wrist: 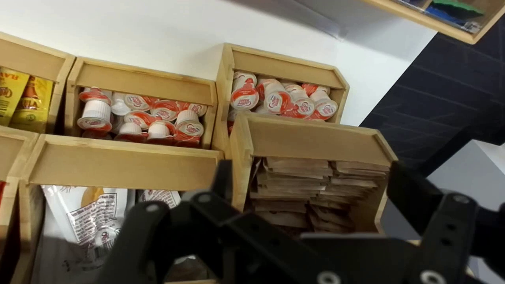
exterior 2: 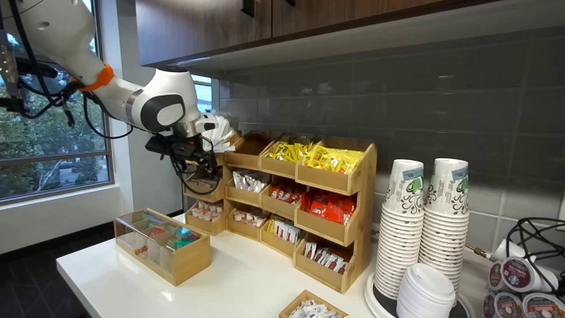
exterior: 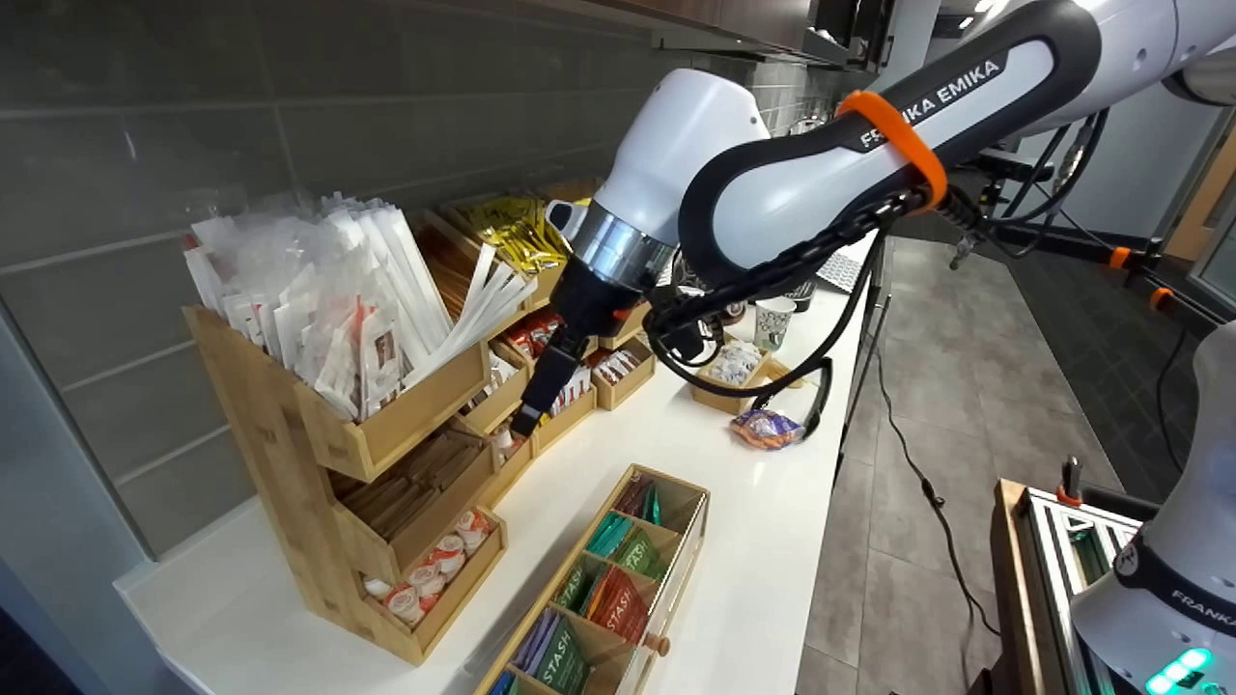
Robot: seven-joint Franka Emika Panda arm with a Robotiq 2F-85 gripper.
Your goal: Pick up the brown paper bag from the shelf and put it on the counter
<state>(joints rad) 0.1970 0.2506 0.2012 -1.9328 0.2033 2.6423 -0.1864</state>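
Gripper [wrist: 309, 165] is spread wide in wrist view; we can't tell that from the exterior views tbh. Brown paper bags [wrist: 298, 189] r in a shelf [exterior: 290, 483] bin [wrist: 315, 140], which both exterior views show us is mid tier.

Part of the bag bin [wrist: 315, 136] lies hidden from me behind the claw [wrist: 311, 173]; beyond it, a box [wrist: 453, 31] runs off the wrist view's edge.

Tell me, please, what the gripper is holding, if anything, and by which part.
Nothing is held: the gripper stands open, and the brown bags lie in their shelf bin.
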